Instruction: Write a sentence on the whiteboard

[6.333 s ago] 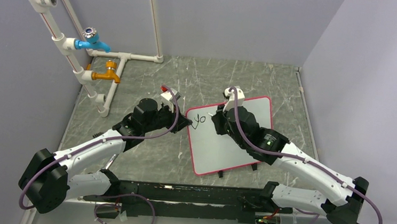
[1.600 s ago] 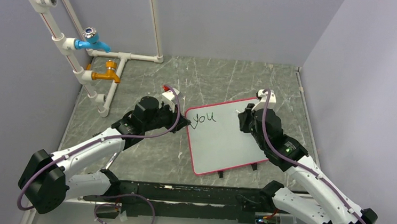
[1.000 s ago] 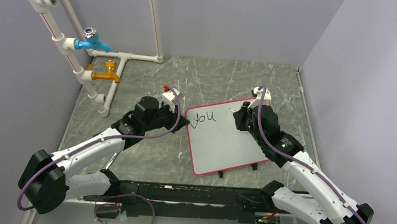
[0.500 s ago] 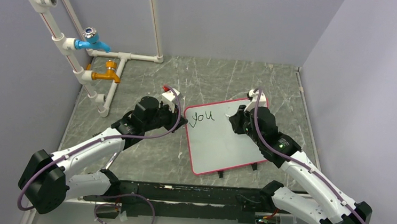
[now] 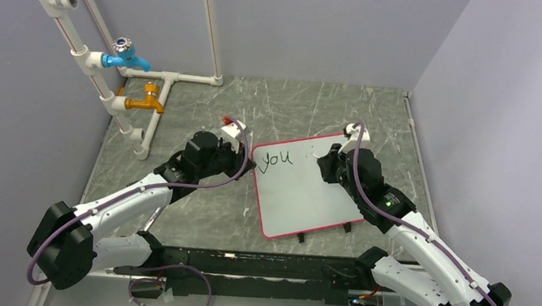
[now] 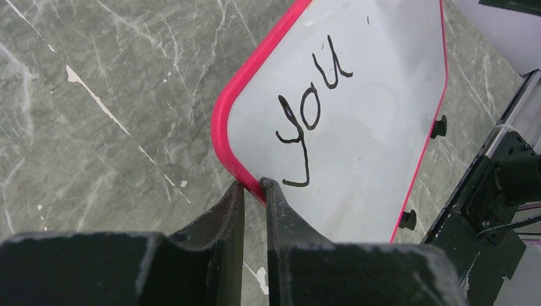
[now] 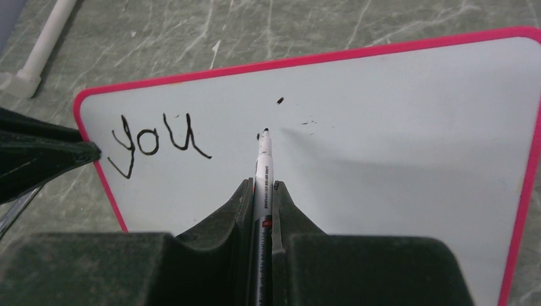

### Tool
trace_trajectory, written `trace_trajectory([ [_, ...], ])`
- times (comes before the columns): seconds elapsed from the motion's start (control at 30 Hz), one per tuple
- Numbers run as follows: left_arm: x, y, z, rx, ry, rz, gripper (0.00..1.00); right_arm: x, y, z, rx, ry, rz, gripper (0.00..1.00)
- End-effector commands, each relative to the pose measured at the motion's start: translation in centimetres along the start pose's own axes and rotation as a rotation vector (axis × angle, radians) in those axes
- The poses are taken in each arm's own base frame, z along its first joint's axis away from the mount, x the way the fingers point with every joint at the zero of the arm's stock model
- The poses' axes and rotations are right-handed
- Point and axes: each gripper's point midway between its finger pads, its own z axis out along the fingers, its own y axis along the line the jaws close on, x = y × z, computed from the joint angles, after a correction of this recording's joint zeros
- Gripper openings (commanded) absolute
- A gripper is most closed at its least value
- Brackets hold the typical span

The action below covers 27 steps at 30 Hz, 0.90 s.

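Note:
The whiteboard point(image 5: 301, 195), glossy white with a red-pink rim, lies tilted on the marbled table, right of centre. The word "you" point(image 5: 276, 158) is written in black near its far left corner. My left gripper point(image 5: 250, 164) is shut on that corner's rim point(image 6: 237, 167), one finger on each side of it. My right gripper point(image 5: 323, 164) hovers over the board's far middle, shut on a white marker point(image 7: 263, 159). The marker's black tip point(image 7: 265, 132) sits right of "you" point(image 7: 156, 143), beside a small black mark. Whether the tip touches the board does not show.
White pipes with a blue tap point(image 5: 126, 57) and an orange tap point(image 5: 145, 103) stand at the back left. Grey walls close in the table on three sides. Black feet point(image 5: 304, 237) stick out of the board's near edge, just ahead of the black base rail point(image 5: 259, 265).
The writing has grown from "yo" to "you". Over the last second the right gripper, holding the marker, shifted slightly over the board's far middle. The left gripper kept its hold on the corner.

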Motion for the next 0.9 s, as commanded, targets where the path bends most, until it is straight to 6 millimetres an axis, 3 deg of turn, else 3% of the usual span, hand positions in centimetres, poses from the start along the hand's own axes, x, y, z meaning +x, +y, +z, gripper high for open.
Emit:
trace_trajectory([
  [0.0, -1.9, -0.5, 0.3, 0.034, -0.08, 0.055, 0.0, -3.2, -1.1, -0.4, 0.091, -0.089, 0.031, 0.0],
  [0.23, -1.6, -0.7, 0.3, 0.048, -0.087, 0.067, 0.0, -3.5, -1.6, 0.7, 0.131, -0.093, 0.048, 0.0],
  [0.57, -1.4, -0.8, 0.5, 0.066, -0.09, 0.074, 0.0, -3.7, -0.4, 2.2, 0.084, -0.084, 0.041, 0.0],
  [0.87, -1.5, -1.0, 0.6, 0.072, -0.092, 0.074, 0.0, -2.5, 0.8, 2.6, 0.012, -0.044, 0.036, 0.0],
])
